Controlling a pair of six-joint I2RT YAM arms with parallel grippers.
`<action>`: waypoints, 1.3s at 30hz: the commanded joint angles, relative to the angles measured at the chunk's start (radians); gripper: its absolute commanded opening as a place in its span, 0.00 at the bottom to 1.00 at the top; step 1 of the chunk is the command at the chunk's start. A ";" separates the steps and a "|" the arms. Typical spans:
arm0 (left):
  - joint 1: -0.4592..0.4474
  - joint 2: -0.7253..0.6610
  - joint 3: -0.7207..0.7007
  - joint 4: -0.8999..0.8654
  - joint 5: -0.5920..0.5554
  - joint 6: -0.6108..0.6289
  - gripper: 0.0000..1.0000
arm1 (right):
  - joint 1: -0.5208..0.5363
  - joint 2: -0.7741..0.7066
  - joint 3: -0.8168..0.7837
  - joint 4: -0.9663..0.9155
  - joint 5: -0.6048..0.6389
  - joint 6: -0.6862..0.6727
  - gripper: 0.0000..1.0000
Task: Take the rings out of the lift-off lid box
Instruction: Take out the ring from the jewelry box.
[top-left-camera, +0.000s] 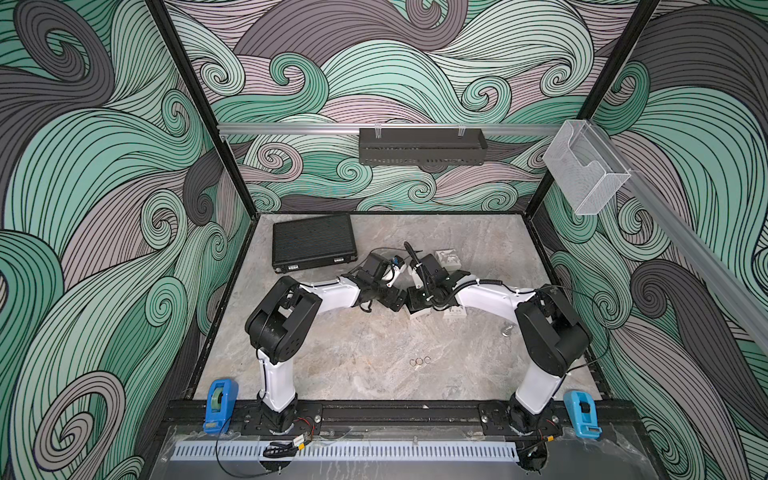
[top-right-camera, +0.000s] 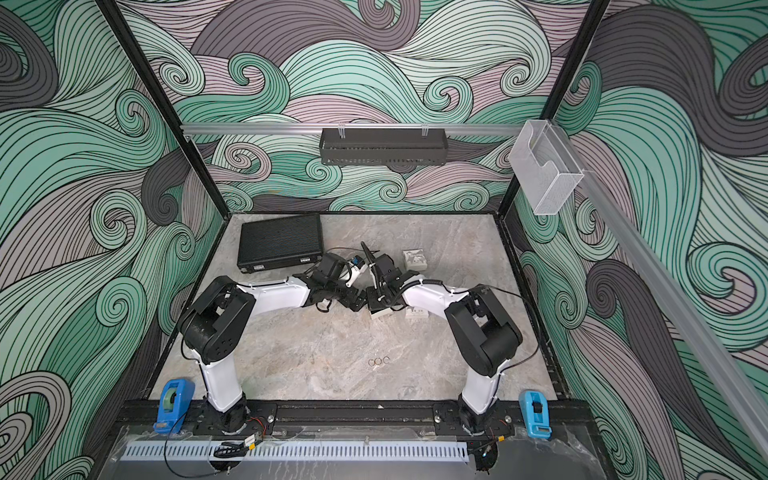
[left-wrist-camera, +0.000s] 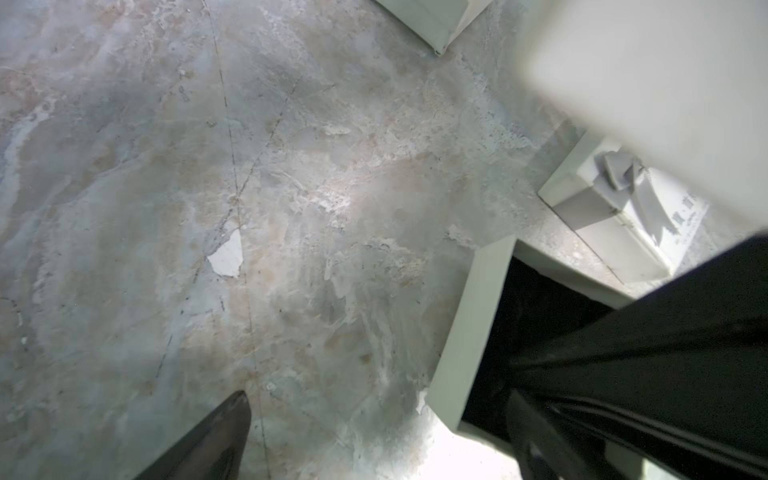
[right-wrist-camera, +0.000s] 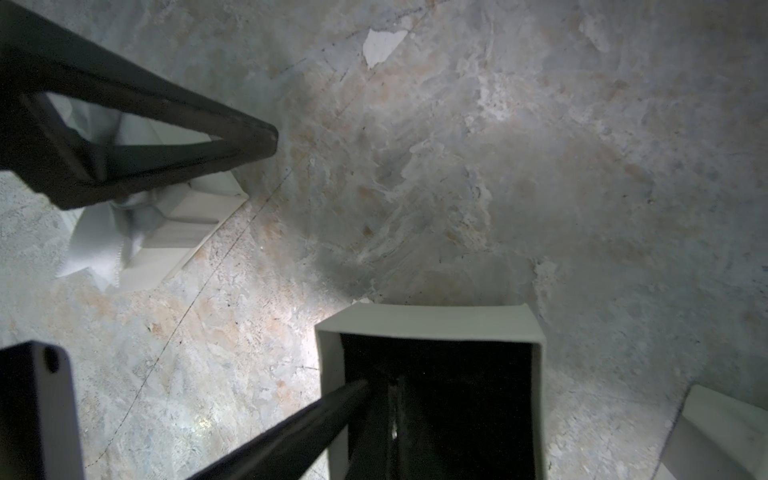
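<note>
The lift-off lid box (top-left-camera: 417, 313) is a small white box with a black inside, open at the table's middle, also seen in the left wrist view (left-wrist-camera: 469, 332) and the right wrist view (right-wrist-camera: 428, 322). My right gripper (right-wrist-camera: 386, 386) is shut and reaches down into the dark inside, where a small pale glint shows at its tips. I cannot tell whether it holds anything. My left gripper (left-wrist-camera: 376, 415) stands open beside the box's wall, one finger (left-wrist-camera: 224, 432) over bare table. Three thin pale rings (top-left-camera: 419, 361) lie on the table in front, seen in both top views (top-right-camera: 378, 361).
A white ribboned box (top-left-camera: 448, 258) sits behind the arms and another white piece (top-left-camera: 456, 311) lies right of the open box. A black ribbed case (top-left-camera: 313, 245) lies at the back left. Blue tape dispensers (top-left-camera: 220, 405) (top-left-camera: 584, 413) stand at the front corners.
</note>
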 joint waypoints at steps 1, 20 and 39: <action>0.002 0.019 0.037 -0.002 0.022 -0.006 0.97 | 0.007 -0.014 -0.013 0.020 -0.007 -0.007 0.00; 0.002 0.043 0.043 -0.002 0.029 -0.009 0.97 | 0.002 -0.134 -0.138 0.195 -0.030 0.022 0.00; 0.003 0.057 0.051 -0.002 0.041 -0.007 0.97 | -0.011 -0.224 -0.254 0.347 -0.035 0.062 0.00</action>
